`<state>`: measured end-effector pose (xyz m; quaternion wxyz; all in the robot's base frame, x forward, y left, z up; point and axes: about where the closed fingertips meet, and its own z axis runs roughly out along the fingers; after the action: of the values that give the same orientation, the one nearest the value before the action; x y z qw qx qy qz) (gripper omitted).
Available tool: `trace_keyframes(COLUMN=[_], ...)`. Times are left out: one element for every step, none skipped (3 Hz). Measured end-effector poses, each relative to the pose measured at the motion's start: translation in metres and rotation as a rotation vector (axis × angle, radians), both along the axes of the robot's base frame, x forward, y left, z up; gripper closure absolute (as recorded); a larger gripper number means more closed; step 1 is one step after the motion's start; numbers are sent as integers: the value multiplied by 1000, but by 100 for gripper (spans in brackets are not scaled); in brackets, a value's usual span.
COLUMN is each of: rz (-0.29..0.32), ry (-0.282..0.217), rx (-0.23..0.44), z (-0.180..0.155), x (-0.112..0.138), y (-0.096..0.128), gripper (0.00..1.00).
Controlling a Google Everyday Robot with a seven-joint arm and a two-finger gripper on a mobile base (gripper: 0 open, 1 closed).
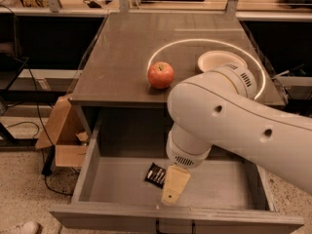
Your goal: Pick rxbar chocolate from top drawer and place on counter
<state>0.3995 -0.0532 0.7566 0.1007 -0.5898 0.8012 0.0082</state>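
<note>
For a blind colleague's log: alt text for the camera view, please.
The robot's claw hangs inside the open top drawer, beside the black rxbar chocolate lying on its floor. A red apple and white dish sit on the counter above.

rxbar chocolate [155, 174] partly hidden by end effector [171, 191], inside top drawer [117, 189]

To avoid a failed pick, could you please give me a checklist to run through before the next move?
1. top drawer open: ok.
2. rxbar chocolate visible on the drawer floor: ok, partly hidden by the pincer.
3. Pincer lowered into the drawer, at the bar: ok.
4. Hold on the bar: cannot tell.
5. Bare counter left of the red apple for placing: ok.
</note>
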Motion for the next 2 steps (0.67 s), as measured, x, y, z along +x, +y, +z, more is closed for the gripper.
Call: trace_keyframes(rz=[-12, -4], ry=[17, 40], rx=[11, 17], z=[-15, -40], x=[2, 10], y=[12, 41], gripper=[0, 0])
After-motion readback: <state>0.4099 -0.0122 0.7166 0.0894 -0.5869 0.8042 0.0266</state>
